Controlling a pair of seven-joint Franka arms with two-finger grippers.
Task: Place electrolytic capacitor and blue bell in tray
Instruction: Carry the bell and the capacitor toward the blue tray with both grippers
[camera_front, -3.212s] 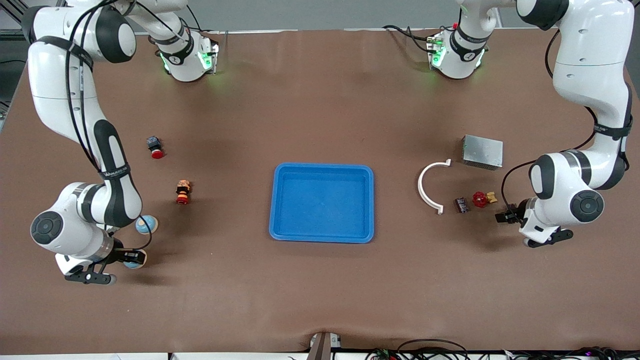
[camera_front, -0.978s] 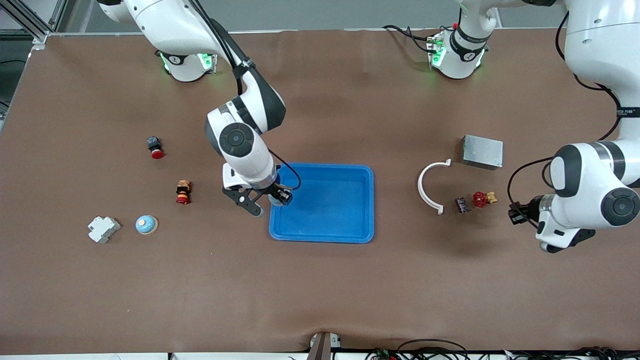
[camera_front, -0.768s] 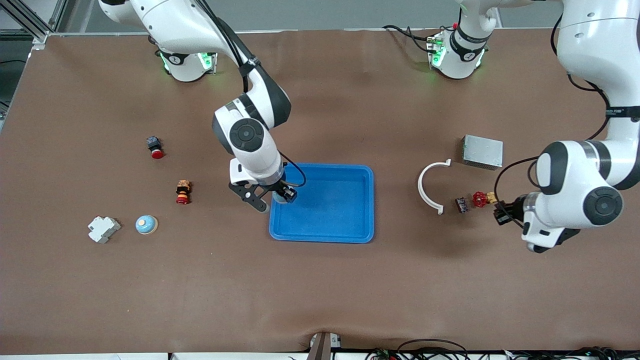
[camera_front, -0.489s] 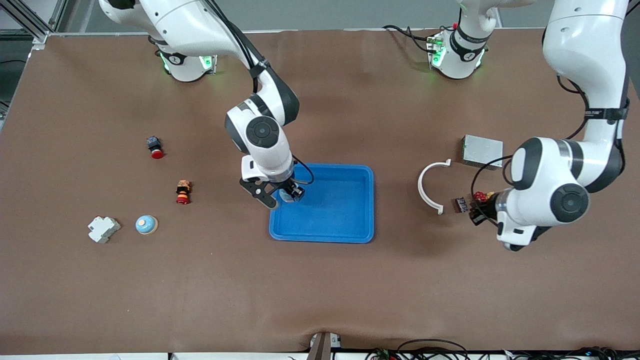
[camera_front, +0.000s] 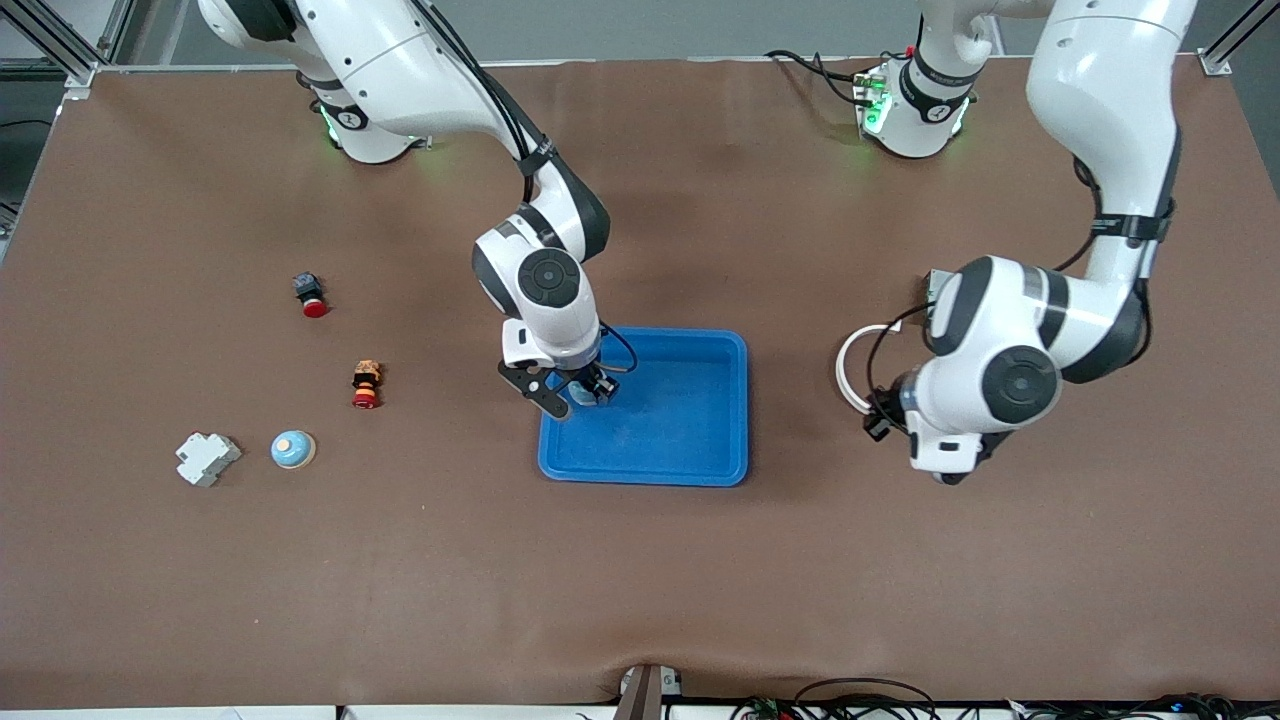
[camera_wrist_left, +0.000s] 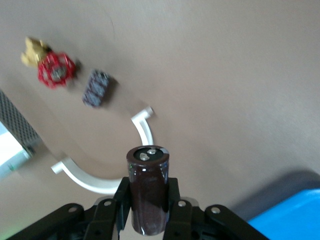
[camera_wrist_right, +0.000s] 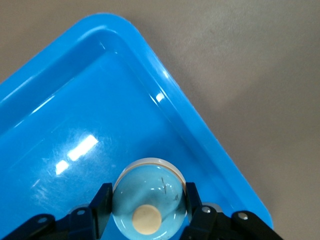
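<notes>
The bright blue tray lies mid-table. My right gripper is shut on a light blue bell with a tan button and holds it just over the tray's floor, near the corner toward the right arm's end. My left gripper is shut on the electrolytic capacitor, a dark brown cylinder. It holds the capacitor in the air over the white curved piece, still well short of the tray. A second blue bell sits on the table toward the right arm's end.
A white breaker block, a red push button and an orange-and-red part lie toward the right arm's end. A red valve handle, a small dark component and a grey metal box lie near the white curve.
My right gripper carried the bell from the table's end to over the tray. My left gripper moved with the capacitor past the small parts toward the tray.
</notes>
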